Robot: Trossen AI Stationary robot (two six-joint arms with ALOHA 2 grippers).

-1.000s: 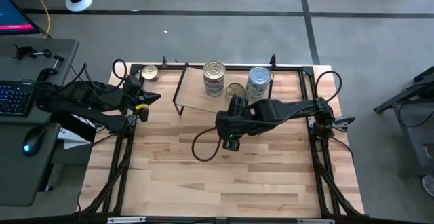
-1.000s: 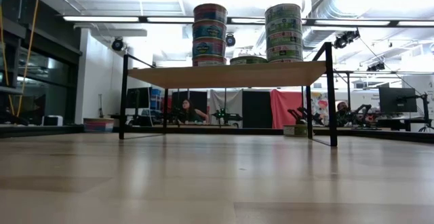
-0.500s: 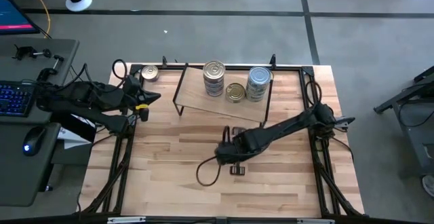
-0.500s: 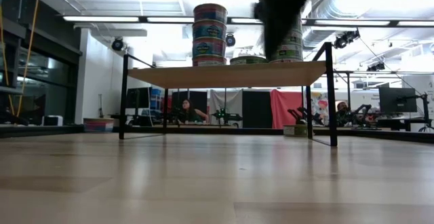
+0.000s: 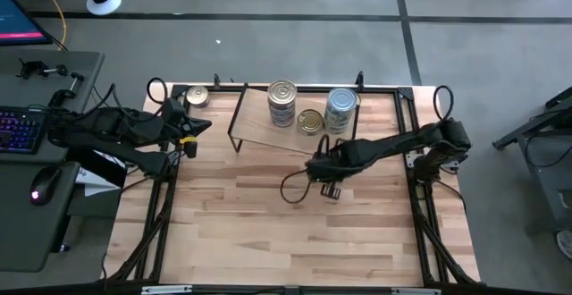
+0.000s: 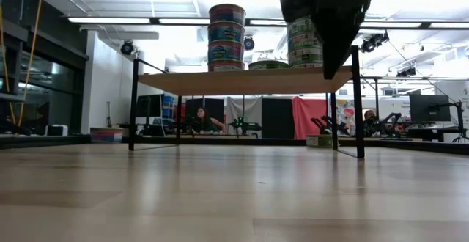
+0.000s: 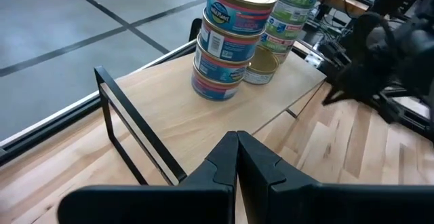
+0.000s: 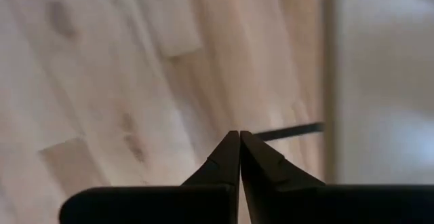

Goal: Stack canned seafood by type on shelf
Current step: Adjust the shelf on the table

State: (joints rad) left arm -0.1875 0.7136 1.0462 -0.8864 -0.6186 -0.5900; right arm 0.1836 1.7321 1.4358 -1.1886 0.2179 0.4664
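The right claw (image 5: 332, 190) is fully closed and holds nothing; in the right wrist view its two fingers (image 8: 239, 157) meet tip to tip over bare wood. It hangs above the desk (image 5: 268, 223), just in front of the shelf (image 5: 259, 127). The left claw (image 5: 189, 132) is likewise closed and empty, parked at the desk's left edge, well apart from the shelf.

Task status, judged from the present layout:
- The shelf carries a stack of pink-and-blue tins (image 7: 229, 42).
- Near it stands a stack of green-labelled tins (image 7: 288, 12).
- A single gold-topped tin (image 5: 310, 121) sits between the two stacks, touching neither from above.
- One further tin (image 5: 197, 96) rests off the shelf, at the desk's far left corner.

Sorting appears nearly complete; the stray tin probably remains to be placed.

The desk is butcher-block wood inside a black metal frame (image 5: 393, 89). Beyond it: grey floor, a keyboard (image 5: 20, 127), and in the low view a bright workshop with seated people.
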